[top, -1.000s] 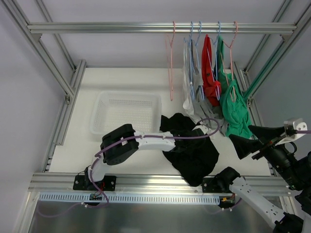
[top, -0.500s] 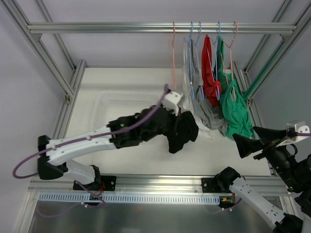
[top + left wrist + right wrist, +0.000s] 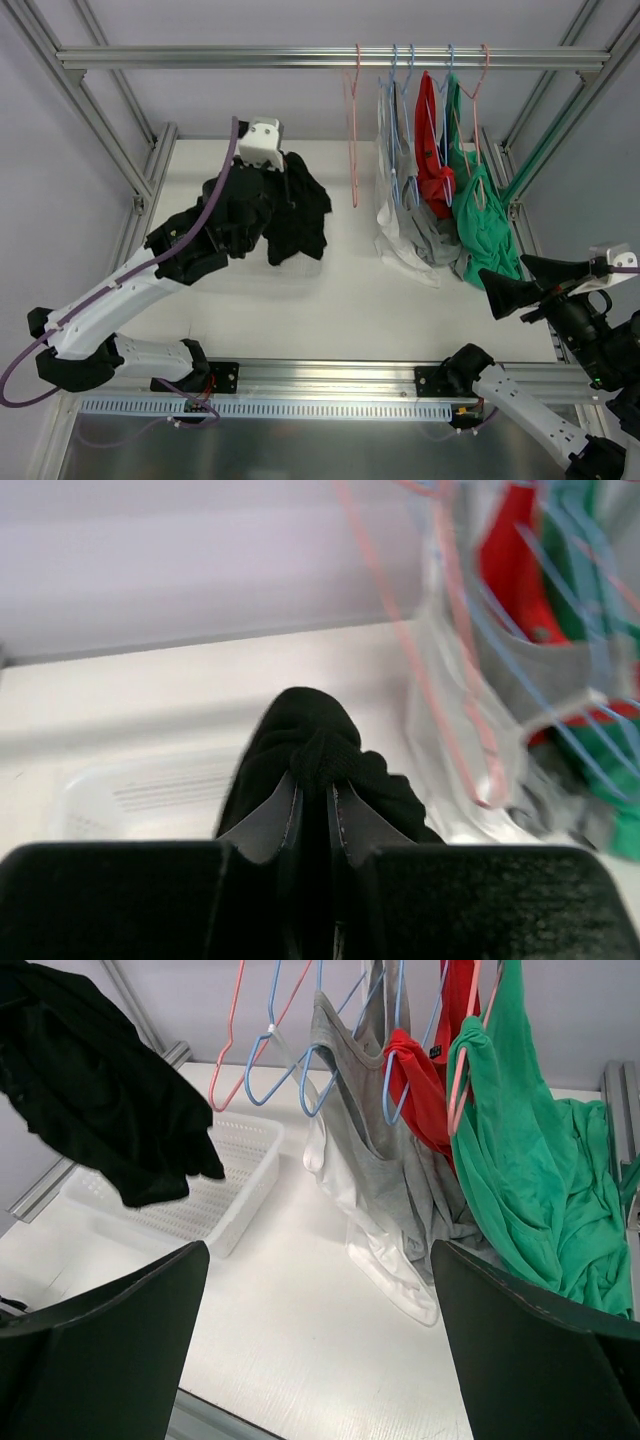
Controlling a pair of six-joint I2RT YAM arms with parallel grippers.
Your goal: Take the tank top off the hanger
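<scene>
While left gripper [image 3: 312, 780] clamps black fabric tank top [image 3: 300, 210] above white plastic basket [image 3: 235, 1175], far left
Right gripper [image 3: 318, 1250]: jaws apart, near right.

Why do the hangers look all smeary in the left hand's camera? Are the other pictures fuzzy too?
Left wrist view: the pink hanger and the hanging clothes are smeared into streaks, while the black top pinched in the left gripper looks sharper. Right wrist view: clear and evenly lit. Top view: sharp, with soft light and no glare.
</scene>
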